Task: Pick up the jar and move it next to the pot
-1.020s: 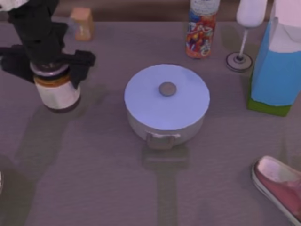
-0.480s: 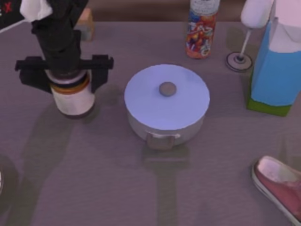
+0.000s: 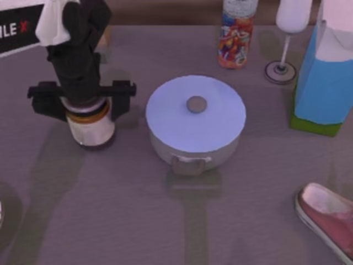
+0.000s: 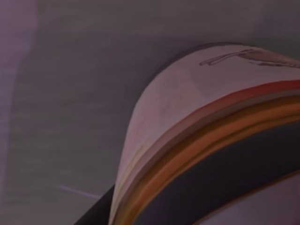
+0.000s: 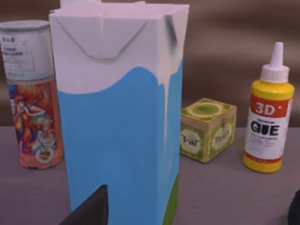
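Note:
The jar [image 3: 92, 128], with its white label and yellow-orange band, is upright just left of the pot [image 3: 196, 118], with a small gap between them. My left gripper [image 3: 83, 102] comes down from above and is shut on the jar's top, hiding the lid. The left wrist view is filled by the jar [image 4: 197, 117] seen close up. The grey pot carries its pale blue lid and knob [image 3: 196, 104]; its handle faces the front. My right gripper [image 5: 192, 216] is out of the top view, parked and open in front of the blue carton [image 5: 119, 126].
Behind the pot stands a printed popcorn can [image 3: 237, 36]. A wine glass [image 3: 284, 38] and the blue carton [image 3: 325, 77] are at the back right. A pink shoe [image 3: 328, 215] lies front right. A tea box [image 5: 207, 129] and a yellow glue bottle [image 5: 267, 122] stand beyond the carton.
My left gripper has carried the jar to the right, toward the pot, and a little toward the front. The pot and the other things have not moved.

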`<state>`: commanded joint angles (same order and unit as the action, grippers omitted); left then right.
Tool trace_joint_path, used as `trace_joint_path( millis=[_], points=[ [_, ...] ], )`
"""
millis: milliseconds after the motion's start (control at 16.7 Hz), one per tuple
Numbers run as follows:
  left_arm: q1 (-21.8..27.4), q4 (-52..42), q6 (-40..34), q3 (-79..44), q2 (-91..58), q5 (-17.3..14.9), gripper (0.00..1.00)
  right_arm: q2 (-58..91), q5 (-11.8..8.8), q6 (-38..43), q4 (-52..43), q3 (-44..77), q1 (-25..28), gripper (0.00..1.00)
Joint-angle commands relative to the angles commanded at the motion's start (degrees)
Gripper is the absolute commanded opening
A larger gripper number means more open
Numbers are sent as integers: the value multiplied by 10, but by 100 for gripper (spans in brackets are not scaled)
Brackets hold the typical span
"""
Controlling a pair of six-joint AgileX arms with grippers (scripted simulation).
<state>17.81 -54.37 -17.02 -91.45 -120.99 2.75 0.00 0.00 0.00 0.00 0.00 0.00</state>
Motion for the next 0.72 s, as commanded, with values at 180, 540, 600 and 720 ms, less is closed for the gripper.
trace_joint_path(
  millis=[180,540,600,720],
  points=[
    [-1,16,0,10,-7,0,0,0,0,0,0,0,0,100],
    [-1,16,0,10,-7,0,30,0,0,0,0,0,0,100],
    [-1,16,0,10,-7,0,38,0,0,0,0,0,0,100],
    [-1,16,0,10,-7,0,53,0,0,0,0,0,0,100]
  ],
)
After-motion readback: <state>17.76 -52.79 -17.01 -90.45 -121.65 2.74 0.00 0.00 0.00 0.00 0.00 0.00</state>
